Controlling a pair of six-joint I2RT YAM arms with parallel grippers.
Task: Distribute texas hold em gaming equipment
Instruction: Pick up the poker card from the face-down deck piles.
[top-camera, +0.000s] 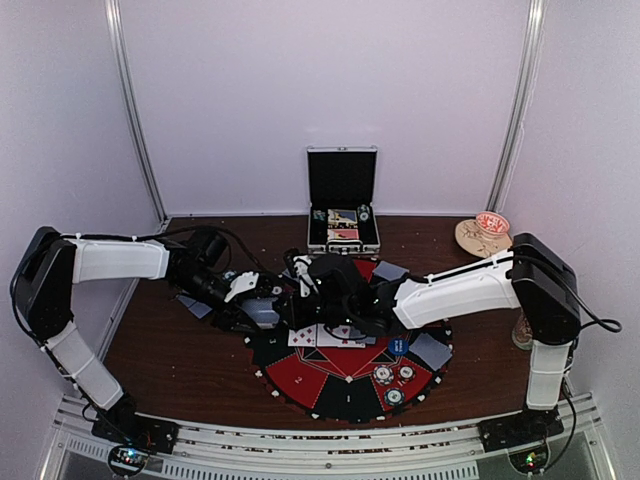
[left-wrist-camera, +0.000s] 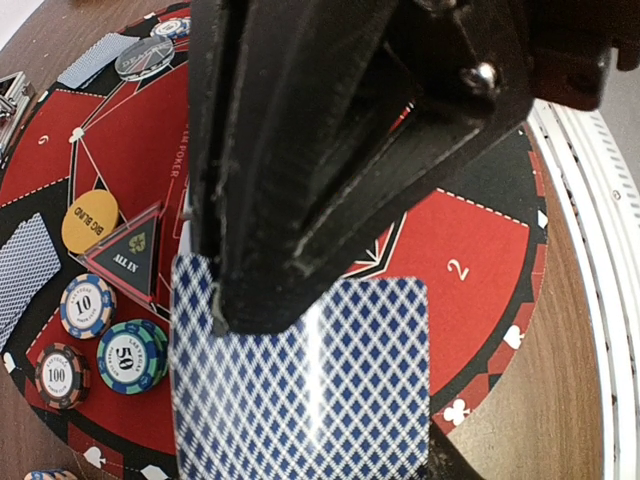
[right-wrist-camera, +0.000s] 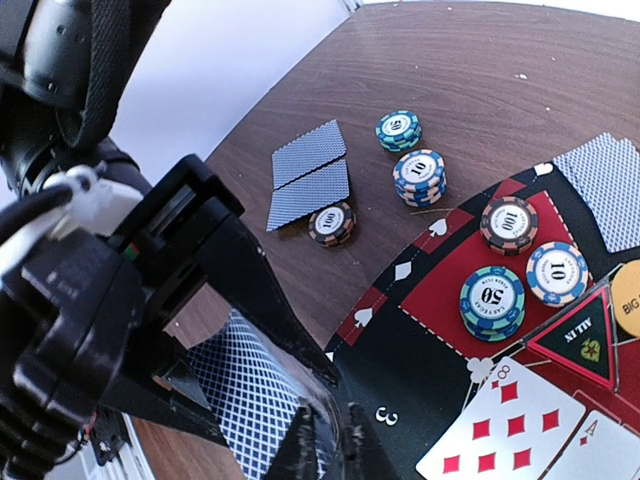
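My left gripper (top-camera: 264, 306) is shut on a deck of blue-backed playing cards (left-wrist-camera: 330, 400) just above the mat's left edge; one black finger (left-wrist-camera: 280, 200) lies across the top card. My right gripper (right-wrist-camera: 340, 438) meets it from the right, its fingertips pinched on the edge of the deck's top card (right-wrist-camera: 240, 400). On the round red-and-black mat (left-wrist-camera: 470, 260) lie poker chips marked 10 (left-wrist-camera: 87, 305), 50 (left-wrist-camera: 133, 355) and 100 (left-wrist-camera: 62, 375), and an orange marker disc (left-wrist-camera: 90, 220). Face-up cards (right-wrist-camera: 510, 420) lie at the mat's centre.
Off the mat lie three more chip stacks (right-wrist-camera: 419, 175) and two face-down cards (right-wrist-camera: 310, 170). An open metal case (top-camera: 343, 205) stands at the back. A tan dish (top-camera: 483, 235) sits at the back right. More face-down cards (top-camera: 430, 350) lie at the mat's right rim.
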